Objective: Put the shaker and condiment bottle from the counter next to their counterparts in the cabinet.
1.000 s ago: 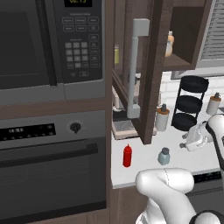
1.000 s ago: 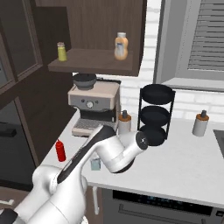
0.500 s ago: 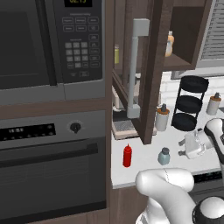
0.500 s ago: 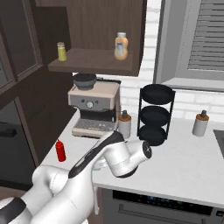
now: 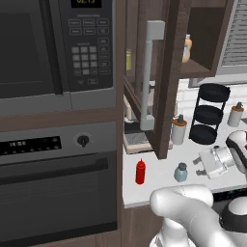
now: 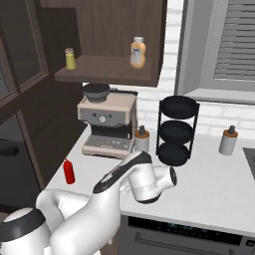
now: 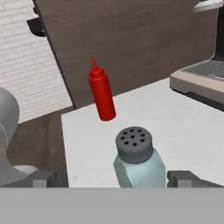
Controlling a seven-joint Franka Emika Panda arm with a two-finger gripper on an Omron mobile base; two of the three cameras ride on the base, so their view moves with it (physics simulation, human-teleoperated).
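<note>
Two fingers of the gripper [image 7: 111, 178] are standing wide apart, now flanking the shaker [image 7: 138, 158] after the hand has been dropping toward the counter [image 7: 188, 135] over the last second. Nothing is being held yet, so a grasp looks imminent. Farther left, the bottle [image 7: 101, 92] is waiting upright. Beyond, the cabinet [image 5: 166, 72] is hanging open.

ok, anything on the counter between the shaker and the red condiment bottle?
No. In the hand view, only bare white counter lies between the shaker and the condiment bottle. The left base view agrees: they stand apart with nothing between.
</note>
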